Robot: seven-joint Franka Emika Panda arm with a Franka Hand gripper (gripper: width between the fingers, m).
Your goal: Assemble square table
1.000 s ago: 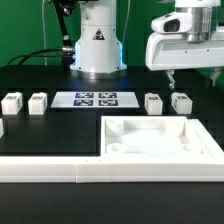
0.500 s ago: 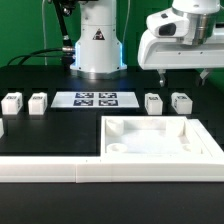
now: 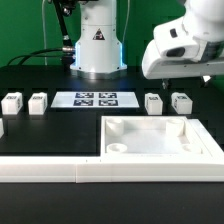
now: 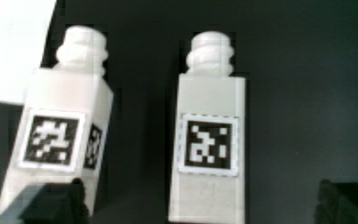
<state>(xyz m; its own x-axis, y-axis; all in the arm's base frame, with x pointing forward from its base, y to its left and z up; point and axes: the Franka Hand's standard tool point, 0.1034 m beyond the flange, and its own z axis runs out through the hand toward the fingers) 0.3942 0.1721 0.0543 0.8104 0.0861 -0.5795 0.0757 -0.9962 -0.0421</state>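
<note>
The tabletop (image 3: 160, 140) is a white square tray with a raised rim, and a round socket shows in each of its corners. It lies flat on the black table (image 3: 50, 135), nearer to the camera than the marker board (image 3: 96, 99) and toward the exterior view's right of it, just beside the long white border wall (image 3: 60, 170).

The four legs stand in one row with the marker board. The first leg (image 3: 12, 103) and the second leg (image 3: 38, 102) are on the exterior view's left of it. The third leg (image 3: 153, 103) and the fourth leg (image 3: 181, 102) are on the exterior view's right.

The wrist view shows one near leg (image 4: 66, 120) and a neighbour leg (image 4: 211, 125) from close. Each is a white block with a rounded knob at one end and a black-and-white tag on its face. They lie parallel, with a strip of black table between them.

The white arm (image 3: 185, 45) hangs tilted above the table, on the exterior view's right of the marker board. The gripper (image 4: 197, 205) holds nothing, and its dark fingers (image 4: 43, 205) are wide apart.
</note>
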